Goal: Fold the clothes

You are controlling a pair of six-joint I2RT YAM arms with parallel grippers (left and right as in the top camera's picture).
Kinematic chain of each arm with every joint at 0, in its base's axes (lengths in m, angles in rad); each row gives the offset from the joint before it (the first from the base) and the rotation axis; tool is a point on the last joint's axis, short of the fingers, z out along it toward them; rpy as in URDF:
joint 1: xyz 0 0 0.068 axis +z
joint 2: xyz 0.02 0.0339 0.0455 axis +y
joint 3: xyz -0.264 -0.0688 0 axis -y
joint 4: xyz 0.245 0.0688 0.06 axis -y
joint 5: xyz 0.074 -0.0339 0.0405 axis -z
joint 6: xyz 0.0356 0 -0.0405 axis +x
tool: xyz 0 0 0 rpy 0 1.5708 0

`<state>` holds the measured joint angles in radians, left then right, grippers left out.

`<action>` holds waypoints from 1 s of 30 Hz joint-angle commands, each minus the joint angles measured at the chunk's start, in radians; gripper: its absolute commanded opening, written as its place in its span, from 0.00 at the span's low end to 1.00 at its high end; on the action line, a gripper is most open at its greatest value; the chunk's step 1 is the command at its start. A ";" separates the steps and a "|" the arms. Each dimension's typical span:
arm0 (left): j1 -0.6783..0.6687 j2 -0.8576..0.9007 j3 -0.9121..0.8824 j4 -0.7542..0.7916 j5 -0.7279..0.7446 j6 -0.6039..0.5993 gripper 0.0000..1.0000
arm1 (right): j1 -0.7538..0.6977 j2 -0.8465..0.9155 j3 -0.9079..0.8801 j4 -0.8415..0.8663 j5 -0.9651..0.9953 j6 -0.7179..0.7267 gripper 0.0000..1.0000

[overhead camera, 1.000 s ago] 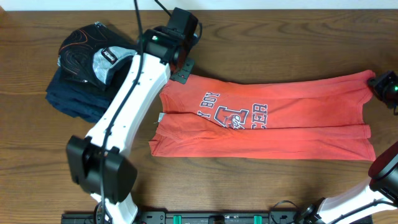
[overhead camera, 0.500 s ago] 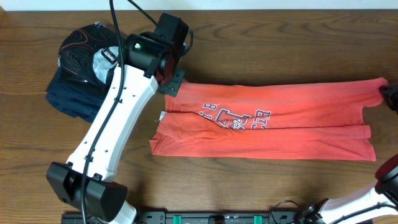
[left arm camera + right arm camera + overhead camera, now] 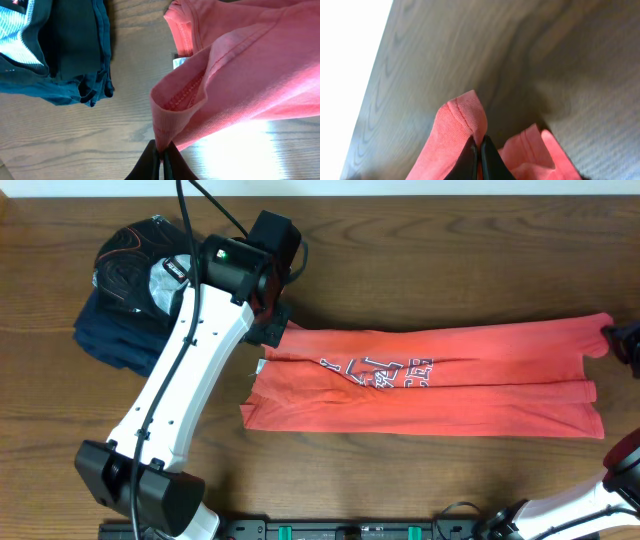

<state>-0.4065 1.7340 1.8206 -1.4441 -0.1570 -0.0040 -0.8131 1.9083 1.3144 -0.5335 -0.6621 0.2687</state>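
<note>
Overhead: a red T-shirt (image 3: 480, 380) lies stretched across a dark wooden table (image 3: 400, 480), with folded dark clothes (image 3: 125, 305) at upper left. Left wrist view: the left gripper (image 3: 161, 159), cut off at the bottom edge, pinches a ribbed edge of the shirt tightly. Right wrist view: the right gripper (image 3: 479, 152) likewise clamps a hem corner above bare wood.

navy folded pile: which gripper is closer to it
Left. The left gripper pinches the red T-shirt near the navy pile; the right gripper holds the shirt's far end.
</note>
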 commanded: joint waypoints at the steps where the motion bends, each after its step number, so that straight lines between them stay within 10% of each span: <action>1: 0.007 0.002 0.003 -0.010 -0.013 -0.013 0.06 | -0.004 -0.007 0.002 -0.045 0.005 -0.011 0.01; 23: 0.007 0.003 -0.302 0.068 0.018 -0.047 0.06 | -0.005 -0.007 0.002 -0.312 0.548 0.004 0.03; 30: 0.007 0.003 -0.354 0.105 0.018 -0.047 0.09 | -0.005 -0.007 0.002 -0.361 0.587 0.004 0.24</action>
<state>-0.4065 1.7340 1.4784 -1.3441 -0.1341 -0.0341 -0.8131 1.9083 1.3144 -0.8879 -0.1207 0.2760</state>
